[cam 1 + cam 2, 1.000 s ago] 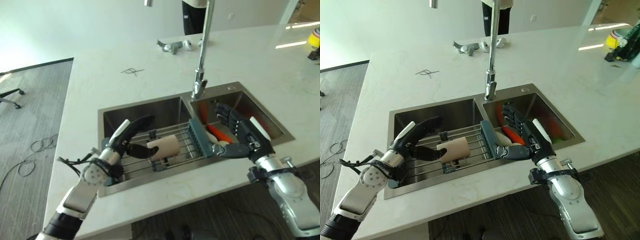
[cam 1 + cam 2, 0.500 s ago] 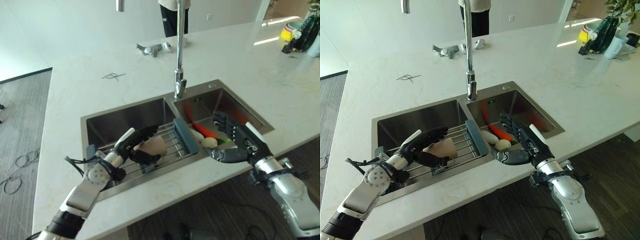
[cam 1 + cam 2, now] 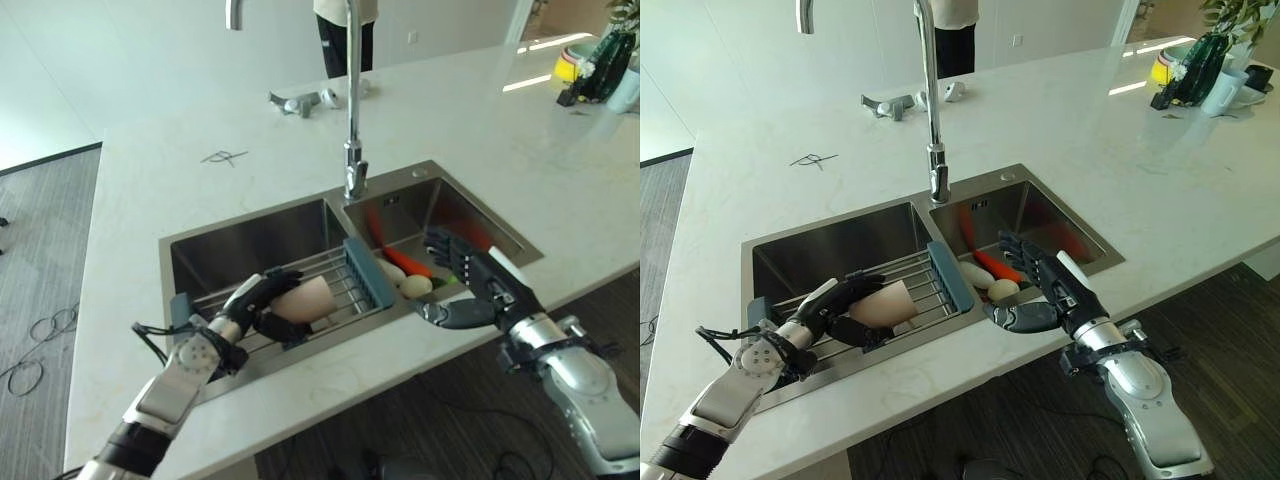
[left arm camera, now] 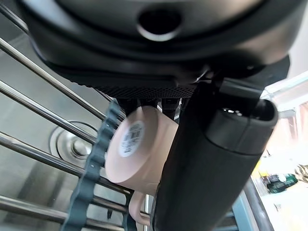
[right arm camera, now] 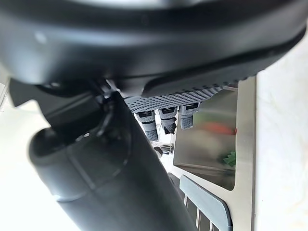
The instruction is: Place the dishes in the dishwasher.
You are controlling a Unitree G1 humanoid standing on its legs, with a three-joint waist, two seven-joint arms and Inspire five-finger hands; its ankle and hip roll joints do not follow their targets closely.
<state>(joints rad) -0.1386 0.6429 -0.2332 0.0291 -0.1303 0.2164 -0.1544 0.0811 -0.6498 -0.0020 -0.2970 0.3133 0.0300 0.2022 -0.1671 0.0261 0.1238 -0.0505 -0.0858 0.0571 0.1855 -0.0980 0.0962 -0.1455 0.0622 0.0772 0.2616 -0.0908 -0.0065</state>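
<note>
Two open sides of left robot hand (image 3: 255, 305) flank cup (image 3: 305, 298)

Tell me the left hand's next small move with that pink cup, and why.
Probably close the fingers on it, then lift it straight up. The left hand is still open around the pink cup, which lies on its side on the wire rack over the sink's left basin.

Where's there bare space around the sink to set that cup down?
Bare countertop lies left of the left basin, behind it up to the pen scribble. The rack is crowded by the left hand open around the cup; vegetables fill the right basin under the right hand.
</note>
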